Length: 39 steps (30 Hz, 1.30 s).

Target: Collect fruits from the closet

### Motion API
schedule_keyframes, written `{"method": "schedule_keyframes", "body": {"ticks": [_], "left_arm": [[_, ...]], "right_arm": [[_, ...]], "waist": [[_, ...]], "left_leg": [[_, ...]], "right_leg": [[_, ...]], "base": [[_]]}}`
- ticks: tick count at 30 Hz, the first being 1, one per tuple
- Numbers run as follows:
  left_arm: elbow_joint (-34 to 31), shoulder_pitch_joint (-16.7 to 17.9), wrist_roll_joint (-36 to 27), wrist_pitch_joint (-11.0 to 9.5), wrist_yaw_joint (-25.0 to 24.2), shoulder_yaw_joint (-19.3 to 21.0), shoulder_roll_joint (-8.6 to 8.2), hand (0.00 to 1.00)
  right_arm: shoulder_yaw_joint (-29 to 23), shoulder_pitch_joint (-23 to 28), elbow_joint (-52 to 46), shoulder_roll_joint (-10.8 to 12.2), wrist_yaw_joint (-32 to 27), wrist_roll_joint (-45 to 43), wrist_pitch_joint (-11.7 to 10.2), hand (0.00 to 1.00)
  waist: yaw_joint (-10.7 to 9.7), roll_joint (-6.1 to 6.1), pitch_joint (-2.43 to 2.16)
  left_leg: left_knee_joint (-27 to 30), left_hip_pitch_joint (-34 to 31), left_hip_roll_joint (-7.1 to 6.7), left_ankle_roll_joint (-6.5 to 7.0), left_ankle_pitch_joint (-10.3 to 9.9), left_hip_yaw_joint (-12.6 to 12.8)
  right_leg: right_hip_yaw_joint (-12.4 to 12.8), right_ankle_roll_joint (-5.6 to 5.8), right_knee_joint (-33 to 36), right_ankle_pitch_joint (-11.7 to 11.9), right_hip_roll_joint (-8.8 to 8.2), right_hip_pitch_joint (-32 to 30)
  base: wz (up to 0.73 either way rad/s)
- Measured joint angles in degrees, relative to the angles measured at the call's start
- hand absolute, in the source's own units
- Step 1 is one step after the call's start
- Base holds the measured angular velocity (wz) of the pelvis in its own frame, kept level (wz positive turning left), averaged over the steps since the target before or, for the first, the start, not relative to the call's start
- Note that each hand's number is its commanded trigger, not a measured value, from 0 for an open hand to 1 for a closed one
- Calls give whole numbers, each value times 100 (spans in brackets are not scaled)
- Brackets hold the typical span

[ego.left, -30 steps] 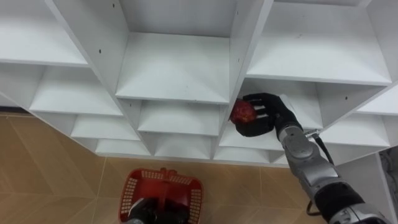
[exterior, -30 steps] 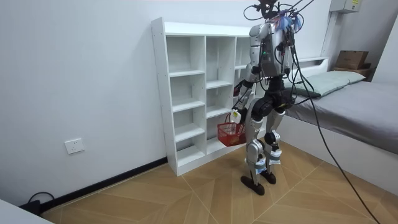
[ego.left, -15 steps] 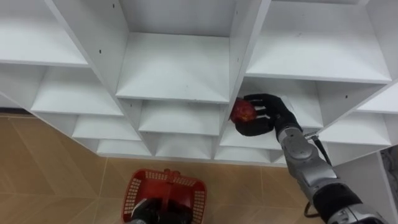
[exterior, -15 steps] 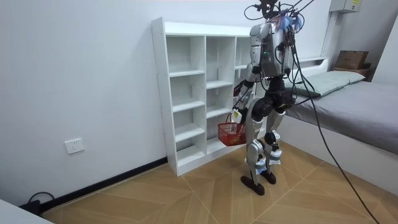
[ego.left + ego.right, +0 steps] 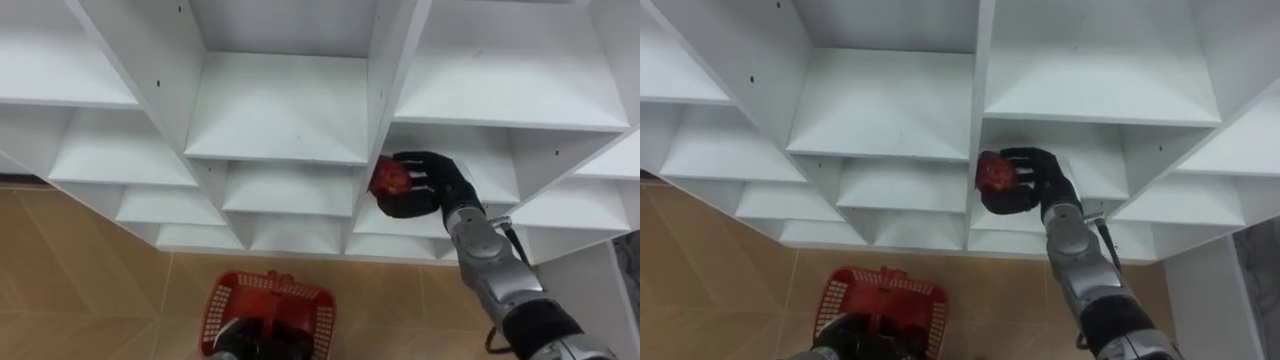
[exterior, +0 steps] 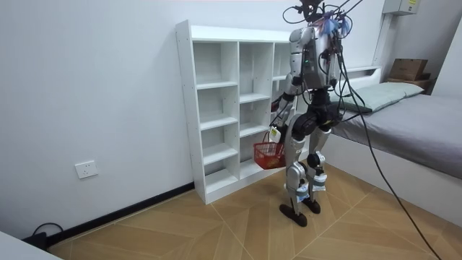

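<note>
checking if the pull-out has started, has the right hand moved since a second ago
No. The right hand, shut on the red fruit, stays at the mouth of the same compartment, beside the same white divider.

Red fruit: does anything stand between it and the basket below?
Nothing visible does. The right hand holds the red fruit at the front of the shelving; the red basket hangs open below, from the left hand.

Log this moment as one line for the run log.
right robot hand: curled round red fruit at closet shelf front | left robot hand: carrying red basket below | fruit: not yet in basket
</note>
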Motion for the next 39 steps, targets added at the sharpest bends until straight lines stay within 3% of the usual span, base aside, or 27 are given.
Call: {"method": "schedule_keyframes", "body": {"ticks": [5,11,19,22,39], "left_arm": [[-15,-6,-3,-5,120,0,-45,100],[-22,4,-174,-6,243,15,-91,100],[-115,111,-234,-139,225,-4,-162,100],[-115,143,-311,-162,222,-49,-189,100],[-212,280,-454,-204,222,12,-136,100]], "right_arm": [[41,393,-279,-23,1,187,-170,100],[57,849,-298,112,105,354,-410,100],[1156,1654,-581,180,1018,162,-89,100],[1200,1649,-767,226,1213,175,-156,100],[1107,1865,-1120,169,1521,135,-163,100]], "waist": [[-14,101,-62],[-105,124,-77],[-103,170,-116],[-104,189,-131],[-233,157,-115]], "left_leg": [[-7,22,-1,0,0,24],[-15,81,4,-1,0,22],[-12,-4,6,-1,-1,23],[-12,14,2,1,0,24],[-11,-46,-2,2,-1,25]], "right_leg": [[44,0,1,0,6,5],[43,1,-25,-17,15,75],[28,14,-54,30,16,2],[22,17,-45,38,9,23],[-20,29,-92,31,3,-2]], "base": [[-3],[1],[0],[0],[1]]}}
